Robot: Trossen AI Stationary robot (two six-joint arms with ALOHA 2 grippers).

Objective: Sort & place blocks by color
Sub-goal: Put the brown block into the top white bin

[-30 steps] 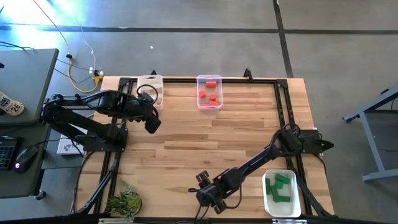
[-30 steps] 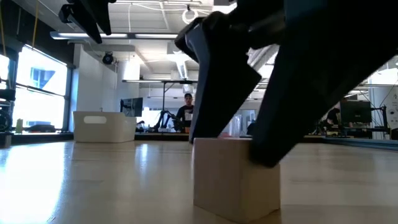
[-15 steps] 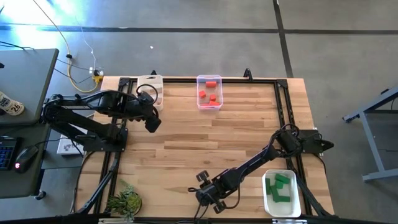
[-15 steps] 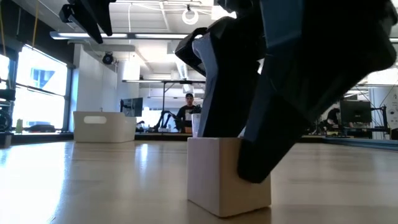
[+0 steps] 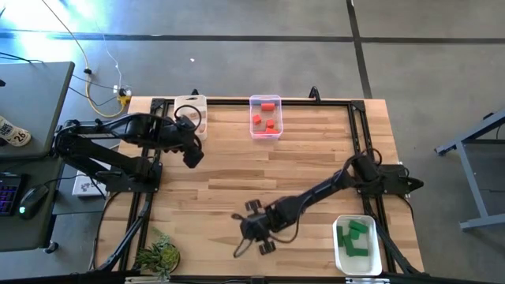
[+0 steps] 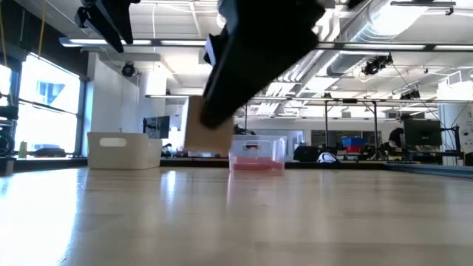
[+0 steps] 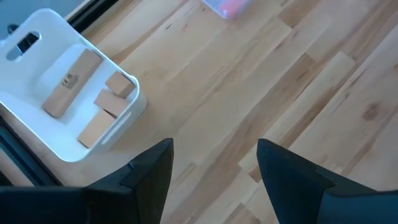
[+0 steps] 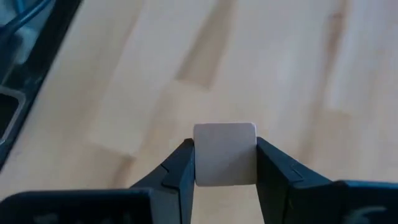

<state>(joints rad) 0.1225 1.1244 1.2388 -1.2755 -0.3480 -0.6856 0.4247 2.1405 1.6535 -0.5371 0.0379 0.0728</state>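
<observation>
We see the right gripper [image 8: 224, 165] has lifted the pale wooden cube [image 8: 224, 154], clamped between its fingers, off the table [image 5: 316, 170]; probably headed for the white bin [image 7: 59, 102] (left gripper [image 7: 211, 171] spread, empty).

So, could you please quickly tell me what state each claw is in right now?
Left claw: open, holding nothing, above the table near the white bin.
Right claw: shut on a pale wooden cube, lifted off the table.

grey concrete floor [image 5: 237, 63], desk [image 5: 31, 102], big windows [image 6: 44, 96]
</observation>
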